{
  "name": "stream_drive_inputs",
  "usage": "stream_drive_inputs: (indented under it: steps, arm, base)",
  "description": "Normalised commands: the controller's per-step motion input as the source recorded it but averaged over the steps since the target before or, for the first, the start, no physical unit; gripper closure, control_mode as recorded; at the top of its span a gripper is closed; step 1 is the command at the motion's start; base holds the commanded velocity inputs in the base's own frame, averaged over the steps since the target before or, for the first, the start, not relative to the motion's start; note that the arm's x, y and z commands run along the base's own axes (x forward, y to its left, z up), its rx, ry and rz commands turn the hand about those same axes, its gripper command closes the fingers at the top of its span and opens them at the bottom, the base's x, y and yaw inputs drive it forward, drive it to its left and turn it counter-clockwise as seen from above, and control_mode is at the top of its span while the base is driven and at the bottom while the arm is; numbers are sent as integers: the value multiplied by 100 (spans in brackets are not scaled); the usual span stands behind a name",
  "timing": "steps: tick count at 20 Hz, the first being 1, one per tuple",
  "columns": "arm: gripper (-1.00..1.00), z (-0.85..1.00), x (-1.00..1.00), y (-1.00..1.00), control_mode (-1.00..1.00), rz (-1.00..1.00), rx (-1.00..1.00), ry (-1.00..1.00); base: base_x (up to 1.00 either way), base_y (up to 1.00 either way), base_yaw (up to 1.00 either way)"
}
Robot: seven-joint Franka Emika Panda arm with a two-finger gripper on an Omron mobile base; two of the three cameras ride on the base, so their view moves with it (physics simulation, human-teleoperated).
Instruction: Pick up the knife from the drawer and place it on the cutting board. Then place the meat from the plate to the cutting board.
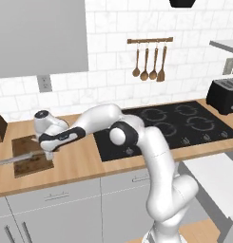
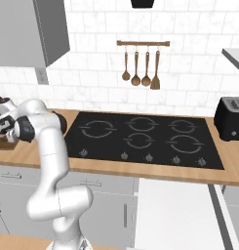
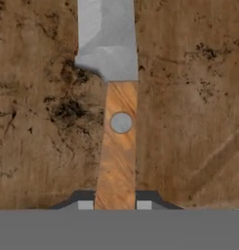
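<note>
Knife [image 3: 111, 44] is the item under inspection. We find it lying along the cutting board [image 3: 189, 97], straight ahead of the claw [image 3: 114, 205]. In the hand view its wood-toned handle [image 3: 118, 151] runs from between the two fingertips [image 3: 85, 205] forward to the grey blade. The claw is clamped on the butt end of that handle, with one tip against each side. In the left base view the blade [image 1: 11, 159] runs out past the far edge of the board [image 1: 32, 166], away from the claw.

We judge the knife to be stiff and fairly light, with most of its weight forward in the blade. Held at the very end of the handle, it may tend to swing or tip blade-down when raised. A hold nearer the rivet [image 3: 121, 122], just ahead of the claw, would likely balance better. The handle sides look smooth and flat, so we expect some risk of slip under a light squeeze. The blade should not be gripped at all.

Whether the knife rests fully on the board or hangs just above it, we cannot tell. Meat and plate we cannot report on from these views.

Beyond the claw, on the same counter, are a black cooktop [image 1: 175, 126] and a toaster [image 1: 225, 95]. We find no brand, label or legible writing on the knife, the board or the appliances.
</note>
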Motion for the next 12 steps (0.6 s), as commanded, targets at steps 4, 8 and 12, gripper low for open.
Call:
stream_drive_inputs:
  steps: [4, 8, 12]
  arm:
    - [100, -39, 16, 14, -100, 0, -1, 0]
    - [100, -22, 19, 48, -100, 0, -3, 0]
    - [-100, -25, -8, 9, -100, 0, 0, -4]
  base:
    - [0, 0, 0]
    - [0, 0, 0]
    - [0, 0, 0]
